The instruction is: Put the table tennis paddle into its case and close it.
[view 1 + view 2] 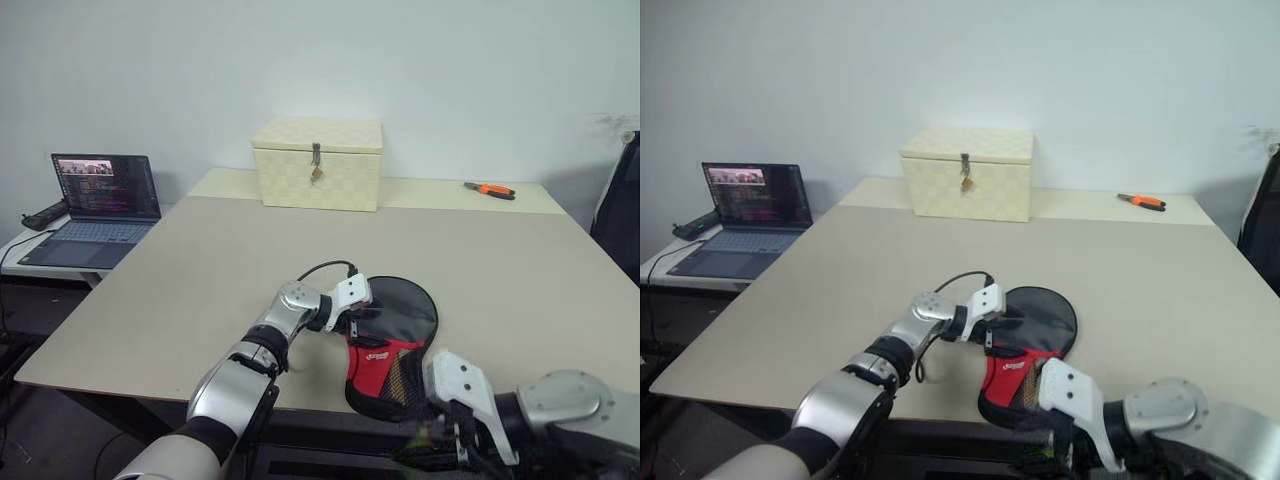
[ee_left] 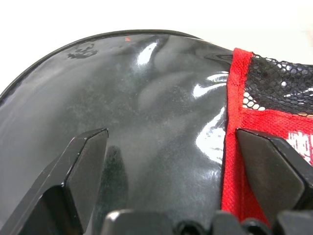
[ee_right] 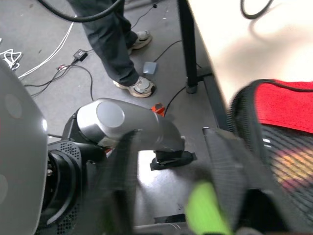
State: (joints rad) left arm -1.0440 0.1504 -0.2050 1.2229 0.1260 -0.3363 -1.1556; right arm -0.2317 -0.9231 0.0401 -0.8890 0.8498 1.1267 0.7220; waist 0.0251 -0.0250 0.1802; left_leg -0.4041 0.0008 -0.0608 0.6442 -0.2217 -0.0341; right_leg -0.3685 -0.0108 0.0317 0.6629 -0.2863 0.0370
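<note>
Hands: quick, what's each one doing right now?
Left hand: open, fingers spread over the case.
Right hand: beside the case's near end.

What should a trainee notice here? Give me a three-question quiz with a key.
1. True or false: the left gripper is shut on the case.
2. What stands at the far side of the table, beyond the case? A) a kettle B) a cream latched box C) a mug
3. What colour is the handle of the tool near the table's far right corner?

Key: 1. False; its jaws stand open over the case's black part. 2. B. 3. Orange.
</note>
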